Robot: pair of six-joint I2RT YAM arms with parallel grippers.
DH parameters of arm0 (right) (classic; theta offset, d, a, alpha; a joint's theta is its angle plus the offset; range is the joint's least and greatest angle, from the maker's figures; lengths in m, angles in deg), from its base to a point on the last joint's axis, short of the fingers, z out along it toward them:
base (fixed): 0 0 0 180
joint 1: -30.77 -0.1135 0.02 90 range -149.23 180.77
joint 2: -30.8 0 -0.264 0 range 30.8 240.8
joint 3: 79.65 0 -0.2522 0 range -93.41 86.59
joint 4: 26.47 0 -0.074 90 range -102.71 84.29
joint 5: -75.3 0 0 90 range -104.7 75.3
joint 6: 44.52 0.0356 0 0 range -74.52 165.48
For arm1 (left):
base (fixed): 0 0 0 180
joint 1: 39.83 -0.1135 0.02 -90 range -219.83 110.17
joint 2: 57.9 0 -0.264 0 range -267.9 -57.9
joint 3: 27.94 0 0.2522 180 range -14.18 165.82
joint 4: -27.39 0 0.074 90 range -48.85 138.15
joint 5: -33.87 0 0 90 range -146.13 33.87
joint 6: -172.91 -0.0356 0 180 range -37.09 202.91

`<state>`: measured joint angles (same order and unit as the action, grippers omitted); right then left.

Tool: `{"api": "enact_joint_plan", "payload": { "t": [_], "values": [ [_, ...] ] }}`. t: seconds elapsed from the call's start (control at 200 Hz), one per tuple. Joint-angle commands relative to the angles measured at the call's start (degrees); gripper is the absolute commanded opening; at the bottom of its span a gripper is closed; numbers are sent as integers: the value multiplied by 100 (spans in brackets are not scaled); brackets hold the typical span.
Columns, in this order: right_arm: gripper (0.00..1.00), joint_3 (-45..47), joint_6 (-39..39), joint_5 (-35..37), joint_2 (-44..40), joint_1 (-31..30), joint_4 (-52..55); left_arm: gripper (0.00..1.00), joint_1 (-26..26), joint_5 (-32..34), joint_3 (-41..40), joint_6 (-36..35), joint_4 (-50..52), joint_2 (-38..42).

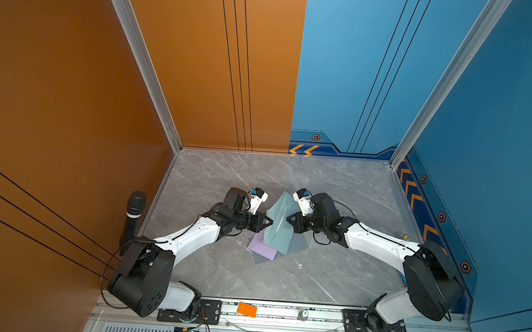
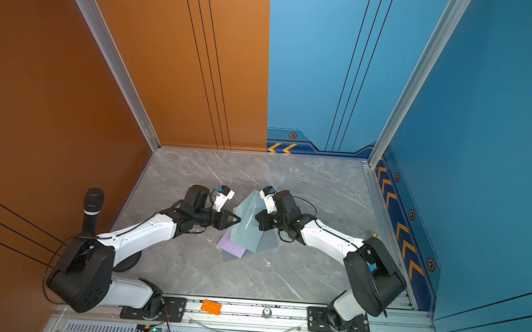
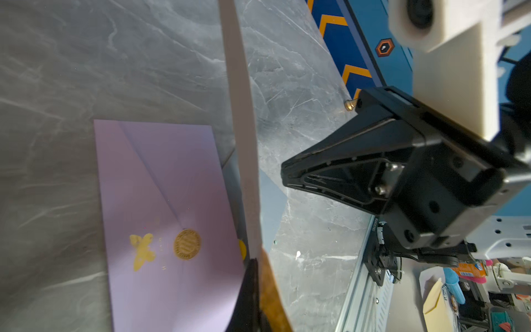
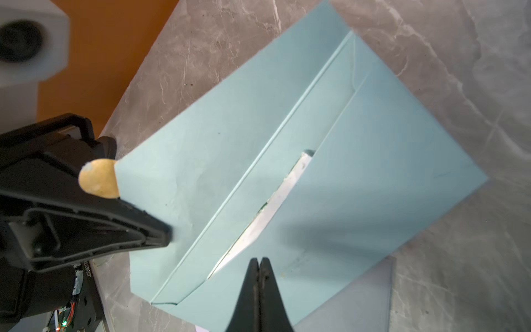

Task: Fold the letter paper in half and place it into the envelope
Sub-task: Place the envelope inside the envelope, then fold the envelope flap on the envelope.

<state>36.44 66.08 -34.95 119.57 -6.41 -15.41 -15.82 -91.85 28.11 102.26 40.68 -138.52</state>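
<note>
A light blue envelope [image 1: 278,228] [image 2: 247,226] hangs tilted above the table between my two arms, its flap open. The white letter paper [image 4: 273,207] sits inside its pocket, only a sliver showing. My left gripper [image 1: 270,222] [image 3: 255,267] is shut on the edge of the envelope's flap; in the left wrist view the envelope [image 3: 241,115] appears edge-on. My right gripper [image 1: 288,220] [image 4: 260,260] is shut with nothing between its fingers. Its tips stand just off the envelope's front panel [image 4: 373,172], below the pocket's opening.
A purple envelope [image 1: 262,250] [image 3: 161,201] with a gold seal lies flat on the marble table, under the blue one. A black microphone [image 1: 135,212] stands at the left wall. An orange brick [image 1: 246,309] rests on the front rail. A small brass piece [image 1: 405,236] sits near the right wall.
</note>
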Motion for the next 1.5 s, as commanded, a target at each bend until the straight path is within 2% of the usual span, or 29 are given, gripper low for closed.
{"api": "enact_joint_plan", "payload": {
  "t": [0.0, 0.19, 0.576, 0.776, 0.811, 0.876, 0.976, 1.191, 1.302, 1.387, 1.497],
  "values": [
    [3, -191, -71, 137, 254, -135, -27, 0, -98, 270, -68, 35, 196, -209],
    [2, -437, -54, 311, 747, -459, 68, 0, -98, 443, -18, -107, 442, -447],
    [0, -819, 84, 839, 1505, -531, 779, 0, -111, 801, 79, -12, 592, -737],
    [0, -937, 238, 751, 1934, -501, 880, 23, -110, 983, 161, -2, 761, -685],
    [0, -939, 264, 734, 1981, -492, 893, 24, -108, 1019, 175, 6, 808, -645],
    [0, -953, 308, 712, 2034, -466, 898, 24, -122, 1114, 192, 3, 900, -509],
    [0, -936, 371, 649, 2090, -413, 902, 16, -221, 1558, 143, -34, 1083, -150],
    [0, -831, 471, 461, 2144, -350, 735, 9, -806, 2566, -288, 127, 1580, 934],
    [0, -808, 506, 445, 2185, -341, 683, 7, -1032, 3155, -492, 250, 1760, 896],
    [0, -811, 531, 399, 2210, -340, 665, 5, -1135, 2820, -550, 325, 1659, 523],
    [0, -815, 548, 366, 2229, -342, 641, 5, -936, 2112, -587, 524, 767, 77]
  ]
}}
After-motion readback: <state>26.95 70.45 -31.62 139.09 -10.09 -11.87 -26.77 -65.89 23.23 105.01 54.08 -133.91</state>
